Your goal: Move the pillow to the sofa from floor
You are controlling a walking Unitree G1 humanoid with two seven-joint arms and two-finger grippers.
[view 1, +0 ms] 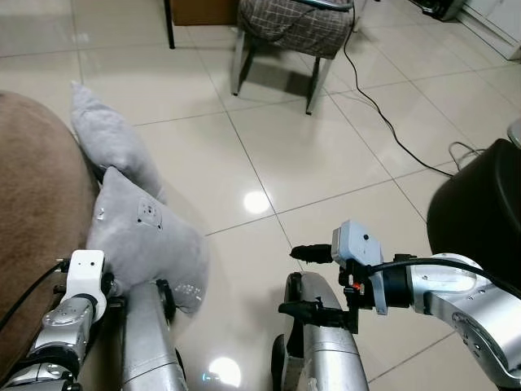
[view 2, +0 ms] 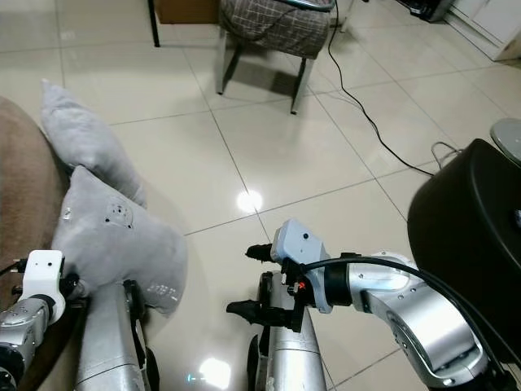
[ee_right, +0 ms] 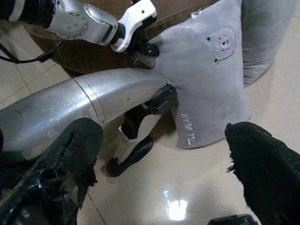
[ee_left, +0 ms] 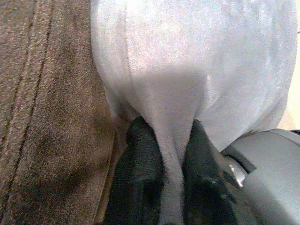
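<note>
We see the grey pillow [view 1: 142, 236] standing on the tiled floor [view 1: 309, 147], leaning against the brown sofa [view 1: 37, 212], with its near corner pinched in the left tool [ee_left: 171, 173]. The left wrist view gives us the grip: two black fingers [ee_left: 140, 159] clamped together on a fold of grey fabric, sofa plush just beside them. The head views show the wrist and parts of the fingers, the rest hidden behind the tool's white housing. The right wrist view adds a bear print and lettering on the pillow face, where we can read BEAR. A second grey pillow [view 1: 110, 138] leans on the sofa just beyond the first. The right tool [view 1: 303, 281] hangs off to the side, fingers apart, holding nothing. A chair [view 1: 285, 41], a black cable [view 1: 383, 118] and a black rounded object [view 1: 480, 212] are cut off at the frame edges.
</note>
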